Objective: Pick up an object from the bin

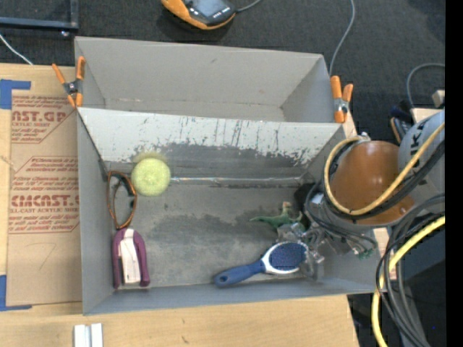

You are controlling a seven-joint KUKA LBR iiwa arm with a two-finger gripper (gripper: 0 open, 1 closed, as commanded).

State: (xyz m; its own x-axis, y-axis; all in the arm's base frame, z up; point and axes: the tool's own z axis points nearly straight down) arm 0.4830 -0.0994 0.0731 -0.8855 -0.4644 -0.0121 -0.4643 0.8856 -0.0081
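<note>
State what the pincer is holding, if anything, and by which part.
It cannot be told. The pincer sits by the head of the blue hairbrush, beside a green toy, but no grip on either is visible.

In the bin, ball sits left, brush right beside the gripper

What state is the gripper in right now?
Gripper: cannot be told; it is beside the blue brush head at the bin right end.
</note>
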